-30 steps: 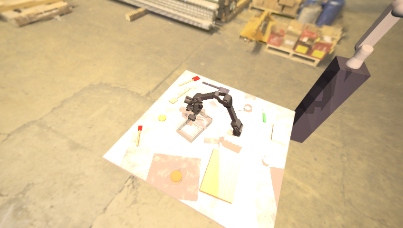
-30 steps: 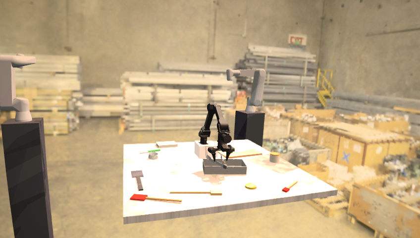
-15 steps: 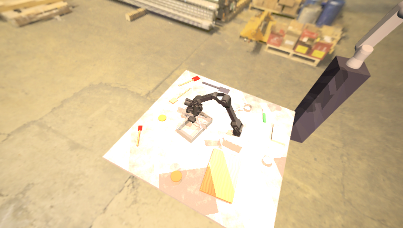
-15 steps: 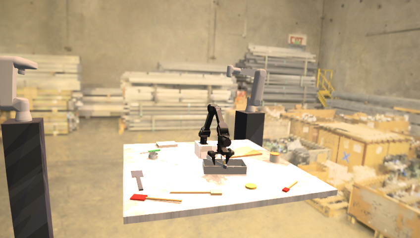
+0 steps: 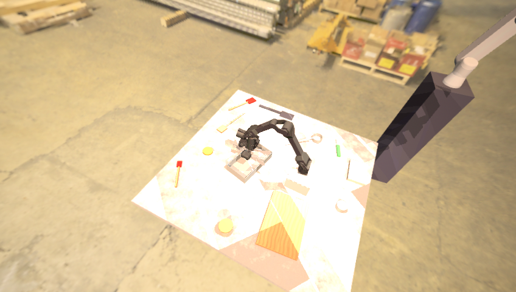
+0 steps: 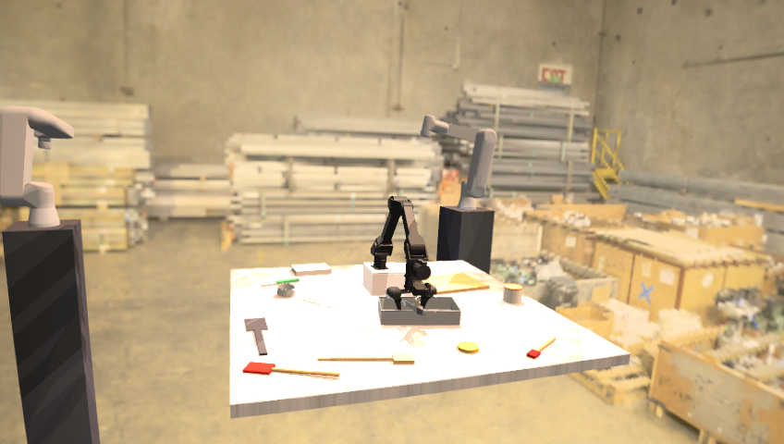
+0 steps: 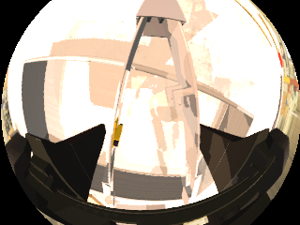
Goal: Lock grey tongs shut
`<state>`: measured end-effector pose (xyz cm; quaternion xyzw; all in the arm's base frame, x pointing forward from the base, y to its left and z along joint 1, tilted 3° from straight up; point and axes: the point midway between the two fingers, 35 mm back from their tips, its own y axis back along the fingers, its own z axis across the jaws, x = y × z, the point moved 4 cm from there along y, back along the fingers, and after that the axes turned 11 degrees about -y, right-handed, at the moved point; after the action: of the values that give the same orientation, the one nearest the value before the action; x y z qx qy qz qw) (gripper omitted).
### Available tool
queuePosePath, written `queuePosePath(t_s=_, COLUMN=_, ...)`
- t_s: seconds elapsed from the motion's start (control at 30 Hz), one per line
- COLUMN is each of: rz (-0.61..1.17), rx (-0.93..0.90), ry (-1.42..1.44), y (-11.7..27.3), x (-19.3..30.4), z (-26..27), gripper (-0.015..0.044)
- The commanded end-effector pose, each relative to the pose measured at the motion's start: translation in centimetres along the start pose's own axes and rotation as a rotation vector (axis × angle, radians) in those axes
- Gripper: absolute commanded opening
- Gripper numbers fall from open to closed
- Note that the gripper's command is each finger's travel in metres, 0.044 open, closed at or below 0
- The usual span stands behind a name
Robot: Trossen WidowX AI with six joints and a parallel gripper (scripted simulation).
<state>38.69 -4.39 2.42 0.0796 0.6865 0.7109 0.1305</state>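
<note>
The grey tongs (image 7: 193, 112) (image 6: 420, 311) lie open across the roasting tin (image 5: 244, 178) (image 6: 396, 317) (image 7: 35, 89). In the wrist view their hinge end is at the top, and the two arms spread downward, with a small yellow and black piece at the left arm. My gripper (image 7: 150, 128) (image 6: 410, 303) is open and low over the tin. Its fingers stand outside the two arms, one on each side, with small gaps. In the top view the arm hides much of the tongs. The wooden board (image 5: 282, 222) (image 6: 463, 282) has nothing on it.
The arm's pale base block (image 5: 296, 185) (image 6: 374, 279) stands between tin and board. A yellow-topped can (image 5: 225, 225) (image 6: 512, 294) is left of the board in the top view. A yellow disc (image 5: 207, 151) (image 6: 468, 347) and a red-headed tool (image 5: 177, 175) lie beyond the tin.
</note>
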Motion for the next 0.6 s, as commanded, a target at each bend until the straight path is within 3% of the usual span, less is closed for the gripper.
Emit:
queuePosePath(t_s=0.0, rz=0.009, rx=-0.002, ry=-0.003, y=-0.43, x=0.23, z=0.01, gripper=0.0440)
queuePosePath(t_s=0.1, rz=0.001, rx=0.000, ry=0.000, y=-0.08, x=0.03, z=-0.01, gripper=0.0361)
queuePosePath(t_s=0.57, rz=0.001, rx=0.000, ry=0.000, y=-0.08, x=0.03, z=-0.01, gripper=0.0268)
